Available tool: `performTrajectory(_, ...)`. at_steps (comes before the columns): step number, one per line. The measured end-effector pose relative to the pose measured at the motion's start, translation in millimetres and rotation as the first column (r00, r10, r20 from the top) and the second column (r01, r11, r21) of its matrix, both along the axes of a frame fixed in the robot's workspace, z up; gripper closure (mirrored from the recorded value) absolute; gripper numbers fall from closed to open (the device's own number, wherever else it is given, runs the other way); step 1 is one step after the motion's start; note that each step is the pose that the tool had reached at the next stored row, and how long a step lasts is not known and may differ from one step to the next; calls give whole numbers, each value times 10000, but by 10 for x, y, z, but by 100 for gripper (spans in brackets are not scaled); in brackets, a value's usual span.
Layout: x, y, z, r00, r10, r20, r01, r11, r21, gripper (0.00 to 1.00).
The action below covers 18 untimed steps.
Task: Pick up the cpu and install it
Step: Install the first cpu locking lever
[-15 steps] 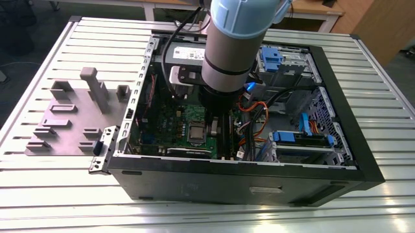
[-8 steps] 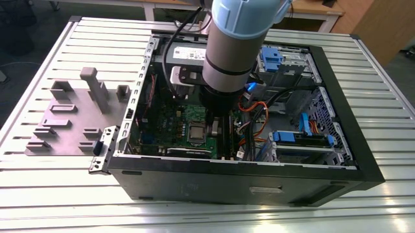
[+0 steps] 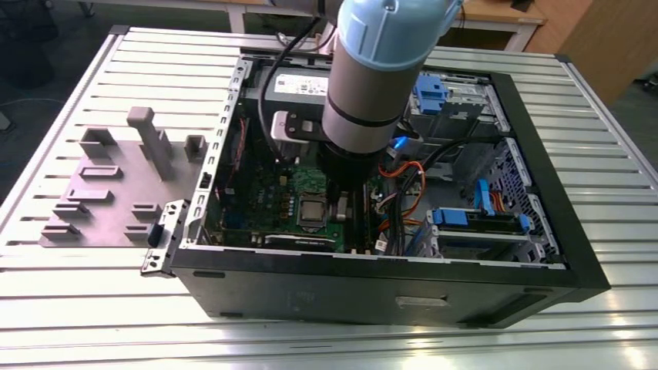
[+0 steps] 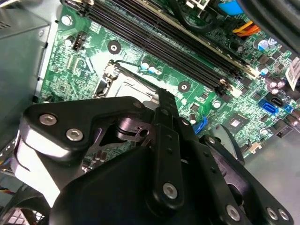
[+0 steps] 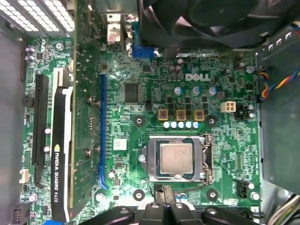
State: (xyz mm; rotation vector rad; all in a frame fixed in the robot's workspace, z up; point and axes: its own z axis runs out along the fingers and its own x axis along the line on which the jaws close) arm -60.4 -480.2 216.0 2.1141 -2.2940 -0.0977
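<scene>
The cpu [image 5: 176,158] already sits in the shiny metal socket frame [image 5: 149,161] on the green motherboard [image 5: 140,65], at about 5 o'clock from the middle of the first wrist view. It is a small, flat, dull silver square. The gripper [image 5: 164,193] hangs just beside the frame. It is pressed together, with nothing in it. I think the placing part is nearly done, and any next move needs a gentle touch

White printed lettering on green motherboard [image 5: 154,101] and along black expansion card [image 5: 60,159] edge, first wrist view; wording left unquoted
</scene>
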Motion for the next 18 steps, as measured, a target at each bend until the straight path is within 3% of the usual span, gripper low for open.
performTrajectory(9,-7,-6,-120,10000,1,0,-1,10000,0,89)
performTrajectory(18,-52,-12,-146,9999,101,3,-101,9999,14,89)
